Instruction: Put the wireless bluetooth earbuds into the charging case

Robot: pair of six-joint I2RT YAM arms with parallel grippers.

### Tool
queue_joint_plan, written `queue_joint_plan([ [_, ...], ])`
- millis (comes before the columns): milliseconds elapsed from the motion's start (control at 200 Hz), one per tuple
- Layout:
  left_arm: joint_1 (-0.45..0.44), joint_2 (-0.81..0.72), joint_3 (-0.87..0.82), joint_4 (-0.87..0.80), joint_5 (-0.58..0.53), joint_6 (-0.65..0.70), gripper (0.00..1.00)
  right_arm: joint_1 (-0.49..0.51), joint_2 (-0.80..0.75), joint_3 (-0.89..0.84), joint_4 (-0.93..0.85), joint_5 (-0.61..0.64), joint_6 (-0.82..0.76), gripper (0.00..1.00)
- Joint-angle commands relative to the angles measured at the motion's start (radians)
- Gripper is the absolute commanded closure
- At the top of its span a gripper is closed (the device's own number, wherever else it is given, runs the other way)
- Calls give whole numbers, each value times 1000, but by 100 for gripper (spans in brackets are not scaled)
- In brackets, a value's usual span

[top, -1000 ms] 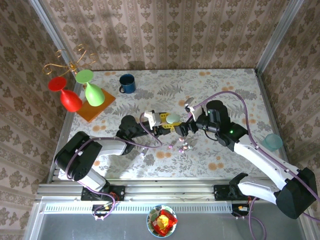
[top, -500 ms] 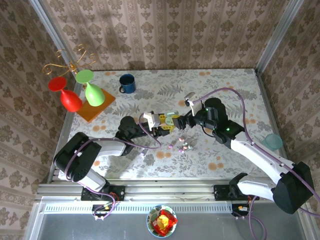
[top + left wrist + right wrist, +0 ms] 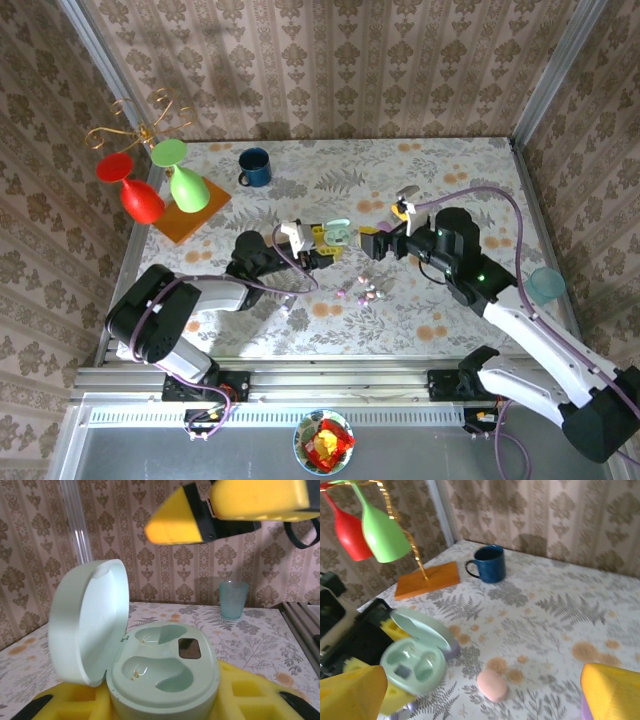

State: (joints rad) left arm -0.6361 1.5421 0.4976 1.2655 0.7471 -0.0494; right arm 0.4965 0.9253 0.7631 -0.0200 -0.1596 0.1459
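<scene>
1. Left gripper [image 3: 325, 246]: closed on the charging case [image 3: 165, 672]. In the left wrist view its yellow pads [image 3: 250, 697] flank the base of the case. The pad tips are cut off at the bottom edge.

2. Charging case: mint green and held above the table [image 3: 470, 170], with its lid [image 3: 87, 625] standing open on the left. Two hollows and a small dark window face up.

3. Earbuds [image 3: 360, 292]: a small loose cluster on the table, outside the case. They lie toward the arm bases from both grippers, roughly between them, and touch neither. They look pink, white and lilac in the top view.

4. Pink case [image 3: 492, 684]: closed, lying on the table just right of the mint case.

5. Right gripper [image 3: 387, 227]: jaws wide apart and holding nothing, just right of the mint case and apart from it. Its yellow fingers [image 3: 350, 690] are cropped at the bottom corners of its own wrist view. One finger is blurred at the top of the left wrist view.

6. Teal cup [image 3: 233, 599]: upright near the table's right edge.
</scene>
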Motion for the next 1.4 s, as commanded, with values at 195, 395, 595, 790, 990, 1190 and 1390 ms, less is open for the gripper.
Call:
queue_joint_plan([
  [195,52,-51,-31,31,51,-19,76,-89,12,-151,-190,-21,343,0],
  [395,55,-50,-35,30,56,-16,77,-106,125,-168,-321,-62,480,21],
  [595,55,-55,-40,29,54,-13,77,-88,244,-194,-258,-191,550,41],
  [790,55,-56,-45,29,49,-10,77,-62,335,-229,-159,-218,589,56],
  [990,55,-55,-46,29,45,-6,77,-33,419,-208,-111,-260,580,60],
  [1190,55,-43,-38,29,50,-10,77,-33,459,-160,-116,-233,565,62],
  [1390,55,-46,-41,29,55,-18,77,-35,519,-130,-103,-224,567,63],
])
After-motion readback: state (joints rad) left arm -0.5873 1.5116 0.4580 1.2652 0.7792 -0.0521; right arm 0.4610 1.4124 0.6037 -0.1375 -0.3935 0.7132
